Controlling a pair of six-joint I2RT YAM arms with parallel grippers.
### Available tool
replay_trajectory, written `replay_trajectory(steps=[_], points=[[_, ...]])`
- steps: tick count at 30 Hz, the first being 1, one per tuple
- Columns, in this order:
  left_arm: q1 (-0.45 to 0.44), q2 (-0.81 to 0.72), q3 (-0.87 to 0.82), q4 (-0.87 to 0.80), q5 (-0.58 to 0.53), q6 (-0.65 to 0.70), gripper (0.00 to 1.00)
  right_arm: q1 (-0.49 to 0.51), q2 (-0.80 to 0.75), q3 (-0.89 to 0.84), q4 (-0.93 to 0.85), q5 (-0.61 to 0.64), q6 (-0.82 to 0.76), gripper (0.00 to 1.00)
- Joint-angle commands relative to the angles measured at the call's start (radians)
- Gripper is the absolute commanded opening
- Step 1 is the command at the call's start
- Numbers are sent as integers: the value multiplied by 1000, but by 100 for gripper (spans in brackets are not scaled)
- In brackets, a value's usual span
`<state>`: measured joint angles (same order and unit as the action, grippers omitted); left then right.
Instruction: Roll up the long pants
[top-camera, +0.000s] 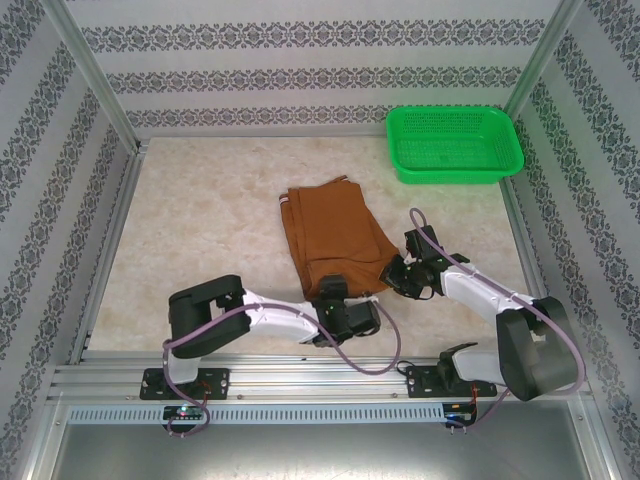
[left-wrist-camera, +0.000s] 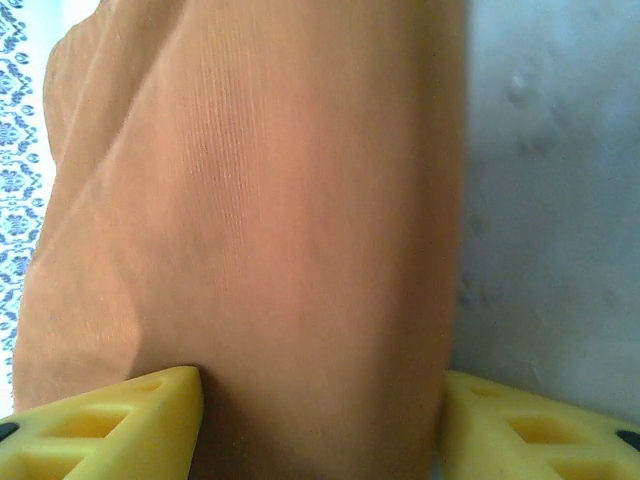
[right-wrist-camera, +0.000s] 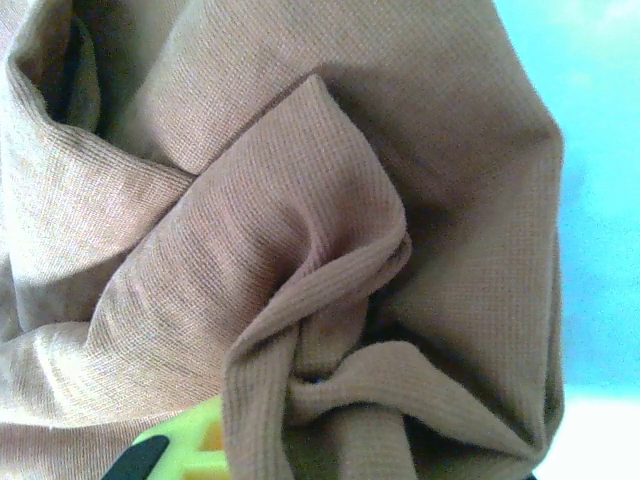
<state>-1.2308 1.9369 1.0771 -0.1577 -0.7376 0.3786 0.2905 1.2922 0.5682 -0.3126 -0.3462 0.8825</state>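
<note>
Pants: the rust-brown pants (top-camera: 335, 240) lie folded into one long strip in the middle of the tabletop (top-camera: 200, 230), running from the far side toward your arms.
Far end: the pale waistband edge (top-camera: 285, 200) sits at the far left corner of the strip, flat on the surface.
Near end: the cloth is bunched where your two claws meet it, and the rest of the strip lies smooth.
Left claw: your left claw (top-camera: 355, 318) sits at the near end of the pants, low on the tabletop. In the left wrist view its yellow fingers (left-wrist-camera: 130, 420) stand well apart, one on each side of a thick fold of cloth that fills the gap between them and reaches both inner faces.
Right claw: your right claw (top-camera: 400, 277) is at the near right edge of the pants, just beside the left one. It is closed tight and pinching the cloth. The right wrist view shows wrinkled folds gathered over one yellow-green finger (right-wrist-camera: 185, 445), which they mostly cover.
Basket: a green plastic basket (top-camera: 452, 178) stands in the far right corner, well apart from the pants.
Arms: both reach inward from their bases at the near edge.
</note>
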Motion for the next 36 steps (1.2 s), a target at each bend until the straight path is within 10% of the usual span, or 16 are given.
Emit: replay_trajectory(steps=[1, 7, 10, 17, 20, 26, 31, 36], points=[[110, 87, 35, 71, 29, 52, 62, 3, 11, -1, -15, -92, -35, 0], [269, 159, 110, -25, 171, 13, 55, 0, 12, -3, -5, -104, -43, 0], [325, 196, 147, -110, 272, -7, 0, -8, 17, 1, -11, -110, -53, 0], [293, 155, 289, -434, 690, -159, 0, -43, 65, 113, -59, -51, -121, 4], [275, 143, 375, -589, 826, -248, 0, -75, 109, 240, -102, -33, -155, 56], [331, 129, 446, -722, 1188, -375, 0, -108, 109, 420, -179, 14, -186, 78], [469, 67, 299, -482, 1725, -562, 0, -121, 83, 451, -231, 17, -190, 79], [564, 14, 75, -41, 1941, -875, 0, -132, 33, 423, -255, -18, -181, 79]])
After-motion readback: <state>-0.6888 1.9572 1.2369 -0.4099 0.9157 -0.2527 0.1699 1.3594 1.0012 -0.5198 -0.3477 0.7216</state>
